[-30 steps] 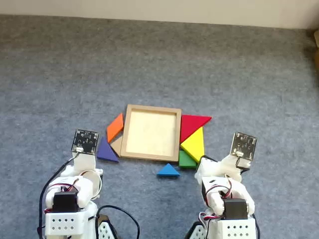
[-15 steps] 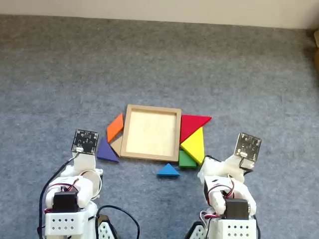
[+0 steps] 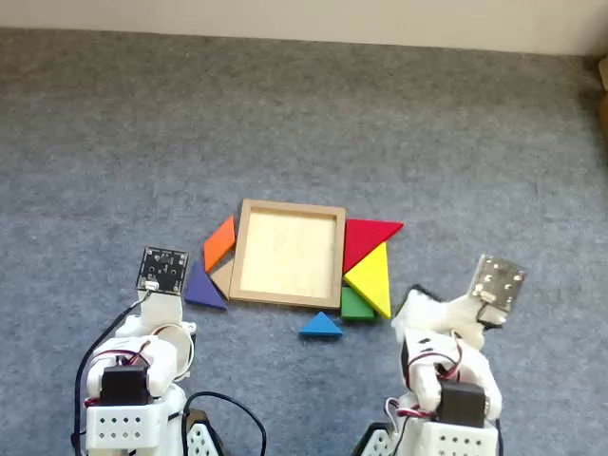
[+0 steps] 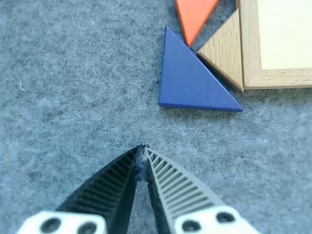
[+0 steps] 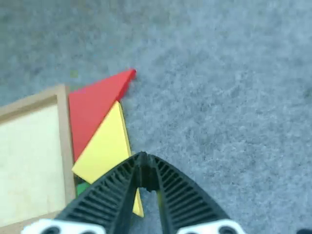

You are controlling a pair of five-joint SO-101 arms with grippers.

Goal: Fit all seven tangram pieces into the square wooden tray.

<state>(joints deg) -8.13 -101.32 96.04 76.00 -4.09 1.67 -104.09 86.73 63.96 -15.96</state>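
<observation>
The square wooden tray (image 3: 237,256) lies on the grey carpet with the pieces around it. An orange piece (image 3: 219,242), a dark blue triangle (image 3: 202,288) and a wood-coloured triangle (image 3: 223,277) lie along one side. On the opposite side are a red triangle (image 3: 369,237), a yellow triangle (image 3: 370,275) and a green piece (image 3: 355,304). A small blue triangle (image 3: 321,326) sits in front. My left gripper (image 4: 142,152) is shut just short of the dark blue triangle (image 4: 192,83). My right gripper (image 5: 142,163) is shut over the yellow triangle's (image 5: 105,146) edge, beside the red triangle (image 5: 95,100).
Grey carpet surrounds the tray on all sides. The left arm (image 3: 160,285) and the right arm (image 3: 475,309) stand at the near edge. A pale wall strip runs along the far side.
The right arm has swung to the right, away from the green and yellow pieces. The left arm and all pieces have stayed put.
</observation>
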